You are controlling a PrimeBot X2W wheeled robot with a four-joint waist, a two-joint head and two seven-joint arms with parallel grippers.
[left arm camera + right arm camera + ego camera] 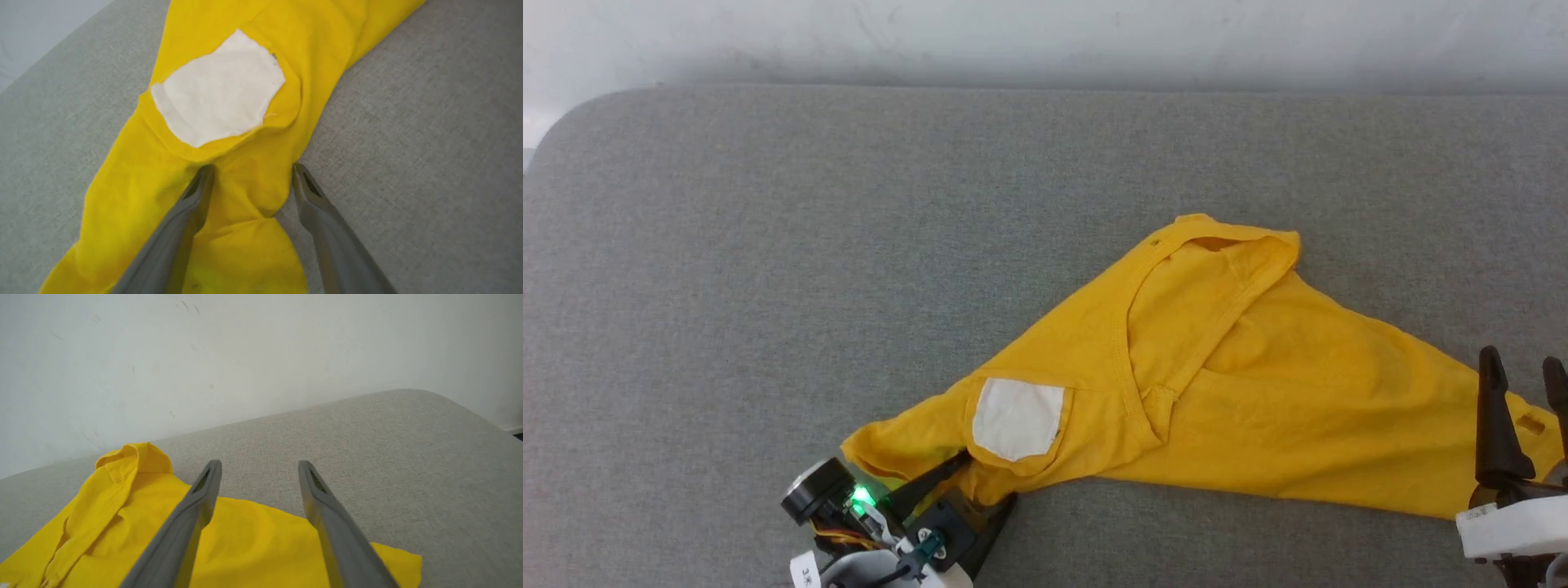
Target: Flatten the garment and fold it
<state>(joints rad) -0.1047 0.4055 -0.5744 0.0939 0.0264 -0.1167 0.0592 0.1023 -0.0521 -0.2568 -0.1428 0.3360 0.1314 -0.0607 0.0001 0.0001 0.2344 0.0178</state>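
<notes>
Left gripper (252, 169) released, fingers spread astride a bunched yellow fold, white patch (220, 90) just beyond the tips, garment (1258, 392) crumpled on grey padded surface (768, 286), right gripper (259, 462) likewise spread over the hem end, partly hiding it, sleeves hard to make out.

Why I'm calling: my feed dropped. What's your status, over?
Left pincer open, astride garment near its white patch. Right pincer open above opposite end. Garment crumpled, not folded. No obstruction seen.

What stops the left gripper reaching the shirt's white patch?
Probably nothing, so yes: the open left gripper straddles a fold of the garment just short of the white patch, which lies uncovered.
</notes>
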